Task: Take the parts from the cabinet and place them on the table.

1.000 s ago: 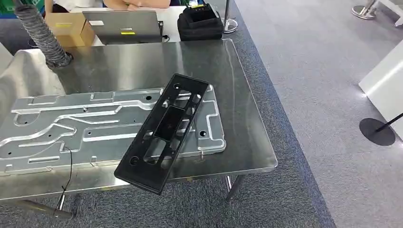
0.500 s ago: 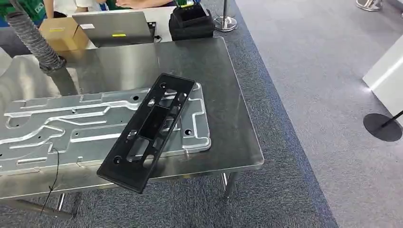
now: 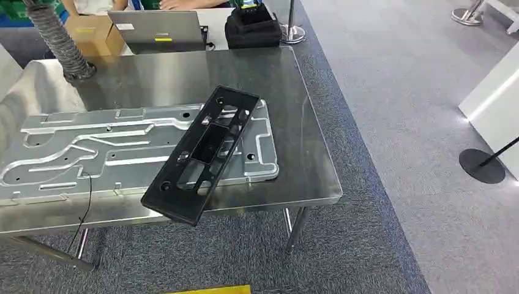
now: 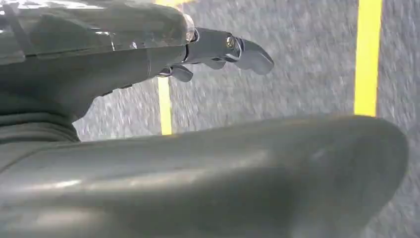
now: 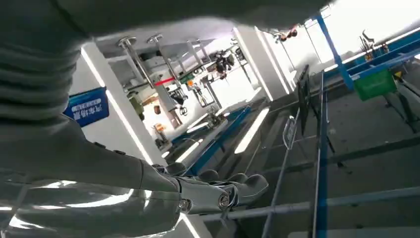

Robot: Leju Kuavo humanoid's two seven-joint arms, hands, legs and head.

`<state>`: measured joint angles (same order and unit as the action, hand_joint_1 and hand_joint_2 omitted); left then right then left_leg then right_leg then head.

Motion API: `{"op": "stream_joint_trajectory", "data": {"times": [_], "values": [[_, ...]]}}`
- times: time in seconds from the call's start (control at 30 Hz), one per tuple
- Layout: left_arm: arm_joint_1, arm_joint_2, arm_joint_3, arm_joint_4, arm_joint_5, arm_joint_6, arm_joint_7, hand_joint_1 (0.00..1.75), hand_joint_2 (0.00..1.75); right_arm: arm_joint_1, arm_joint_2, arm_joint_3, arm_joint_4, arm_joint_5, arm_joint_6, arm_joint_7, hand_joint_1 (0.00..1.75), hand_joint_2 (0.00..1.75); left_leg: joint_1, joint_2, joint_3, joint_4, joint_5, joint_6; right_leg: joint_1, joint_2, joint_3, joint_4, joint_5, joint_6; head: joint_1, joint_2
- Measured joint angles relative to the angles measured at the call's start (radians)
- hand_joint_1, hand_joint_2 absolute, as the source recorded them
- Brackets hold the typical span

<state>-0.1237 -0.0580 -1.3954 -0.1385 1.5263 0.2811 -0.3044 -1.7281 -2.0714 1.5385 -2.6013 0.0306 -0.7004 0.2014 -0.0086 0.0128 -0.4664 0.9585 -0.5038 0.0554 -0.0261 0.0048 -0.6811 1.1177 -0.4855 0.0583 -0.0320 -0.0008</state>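
Fingers over grey floor; black part across table.

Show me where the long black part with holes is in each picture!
Head view: the black part lies slantwise in the middle, across the silver plate on the table.
Left wrist view: not in it; the left hand hangs over carpet.
Right wrist view: not in it; the right hand faces a hall.
Shared landmark: yellow floor tape, head and left wrist views.
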Motion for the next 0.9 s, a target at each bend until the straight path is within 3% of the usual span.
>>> {"op": "stream_joint_trajectory", "data": {"times": [0.03, 0.07, 0.1, 0.13, 0.17, 0.23, 0.27, 0.3, 0.33, 0.37, 0.43, 0.63, 0.77, 0.87, 0.9], "values": [[0.001, 0.000, 0.000, 0.000, 0.000, 0.000, 0.000, 0.00, 0.00, 0.000, 0.000, 0.000, 0.000, 0.009, 0.000, 0.004, 0.00, 0.00, -0.002, 0.002, -0.008, 0.001, 0.005, 0.001, -0.001, 0.000, -0.034, 0.095, -0.052, 0.005, 0.000, 0.000], [0.002, 0.000, 0.000, 0.000, 0.000, -0.001, 0.000, 0.00, 0.00, 0.000, 0.000, 0.000, 0.000, 0.013, 0.000, 0.007, 0.00, 0.00, -0.003, 0.004, -0.016, 0.002, 0.009, 0.001, 0.000, 0.000, -0.057, 0.167, -0.083, 0.008, 0.000, 0.000], [0.003, 0.000, 0.000, 0.000, 0.000, -0.001, 0.000, 0.00, 0.00, 0.000, 0.000, 0.000, 0.000, 0.015, 0.000, 0.008, 0.00, 0.00, -0.003, 0.004, -0.022, 0.003, 0.012, 0.001, 0.000, 0.000, -0.061, 0.202, -0.093, 0.009, 0.000, 0.000], [0.004, 0.000, 0.000, 0.000, 0.000, -0.001, 0.001, 0.00, 0.00, 0.000, 0.000, 0.000, 0.000, 0.016, 0.000, 0.011, 0.00, 0.00, -0.003, 0.004, -0.026, 0.005, 0.015, -0.001, 0.000, 0.000, -0.037, 0.179, -0.079, 0.010, 0.000, 0.000], [0.004, 0.000, 0.000, 0.000, 0.000, -0.001, 0.002, 0.00, 0.00, 0.000, 0.000, 0.000, 0.000, 0.019, 0.000, 0.014, 0.00, 0.00, -0.003, 0.004, -0.026, 0.008, 0.015, -0.002, 0.000, -0.001, 0.009, 0.117, -0.049, 0.009, 0.000, 0.000], [0.003, 0.000, 0.000, 0.000, 0.000, -0.002, 0.003, 0.00, 0.00, 0.001, 0.000, 0.000, 0.000, 0.021, 0.000, 0.016, 0.00, 0.00, -0.003, 0.004, -0.026, 0.015, 0.014, -0.004, 0.001, -0.004, 0.132, -0.078, 0.018, 0.001, 0.000, 0.000], [0.003, 0.000, 0.000, 0.000, 0.001, -0.005, 0.005, 0.00, 0.00, 0.001, 0.000, 0.000, 0.000, 0.021, 0.000, 0.017, 0.00, 0.00, -0.009, 0.004, -0.032, 0.021, 0.011, -0.009, 0.009, -0.006, 0.159, -0.131, 0.003, -0.011, 0.000, 0.000], [0.003, 0.000, 0.000, 0.000, 0.002, -0.008, 0.005, 0.00, 0.00, 0.004, 0.000, 0.000, 0.000, 0.020, 0.000, 0.018, 0.00, 0.00, -0.010, 0.004, -0.034, 0.025, 0.010, -0.014, 0.010, -0.004, 0.153, -0.132, 0.010, -0.020, 0.000, 0.000], [0.003, 0.000, 0.000, 0.000, 0.003, -0.009, 0.008, 0.00, 0.00, 0.006, 0.000, 0.000, 0.000, 0.019, 0.000, 0.021, 0.00, 0.00, -0.012, 0.003, -0.036, 0.031, 0.006, -0.013, 0.010, -0.005, 0.152, -0.136, 0.012, -0.019, 0.000, 0.000], [0.003, 0.000, 0.000, 0.000, 0.006, -0.010, 0.011, 0.00, 0.00, 0.009, 0.000, 0.000, 0.000, 0.018, 0.000, 0.026, 0.00, 0.00, -0.013, 0.003, -0.038, 0.030, 0.007, -0.004, 0.009, -0.005, 0.152, -0.134, 0.011, -0.019, 0.000, 0.000], [0.003, 0.000, 0.000, 0.000, 0.011, -0.012, 0.013, 0.00, 0.00, 0.013, 0.000, 0.000, 0.000, 0.016, 0.000, 0.027, 0.00, 0.00, -0.008, 0.003, -0.037, 0.029, 0.008, -0.015, 0.013, -0.004, 0.152, -0.133, 0.010, -0.023, 0.000, 0.000], [0.003, 0.000, 0.000, 0.000, 0.019, -0.014, 0.020, 0.00, 0.00, 0.024, 0.000, 0.000, 0.000, 0.020, 0.000, 0.038, 0.00, 0.00, -0.008, 0.002, -0.039, 0.030, 0.009, -0.016, 0.013, -0.006, 0.150, -0.132, 0.011, -0.027, 0.000, 0.000], [0.003, 0.001, 0.000, 0.000, 0.021, -0.012, 0.025, 0.00, 0.00, 0.024, 0.000, 0.000, 0.000, 0.022, 0.000, 0.050, 0.00, 0.00, -0.010, 0.002, -0.042, 0.034, 0.008, -0.016, 0.012, -0.006, 0.150, -0.131, 0.012, -0.026, 0.000, 0.000], [0.003, 0.001, 0.000, 0.000, 0.022, -0.012, 0.029, 0.00, 0.00, 0.024, 0.000, -0.001, 0.000, 0.024, 0.000, 0.053, 0.00, 0.00, -0.009, 0.001, -0.043, 0.032, 0.019, -0.007, 0.012, -0.007, 0.151, -0.137, 0.023, -0.012, 0.000, 0.000], [0.002, 0.000, 0.000, 0.000, 0.022, -0.012, 0.029, 0.00, 0.00, 0.023, 0.000, -0.001, 0.000, 0.024, 0.000, 0.053, 0.00, 0.00, 0.000, 0.003, -0.040, 0.014, 0.033, -0.003, 0.012, -0.006, 0.149, -0.137, 0.020, -0.010, 0.000, 0.000]]}}
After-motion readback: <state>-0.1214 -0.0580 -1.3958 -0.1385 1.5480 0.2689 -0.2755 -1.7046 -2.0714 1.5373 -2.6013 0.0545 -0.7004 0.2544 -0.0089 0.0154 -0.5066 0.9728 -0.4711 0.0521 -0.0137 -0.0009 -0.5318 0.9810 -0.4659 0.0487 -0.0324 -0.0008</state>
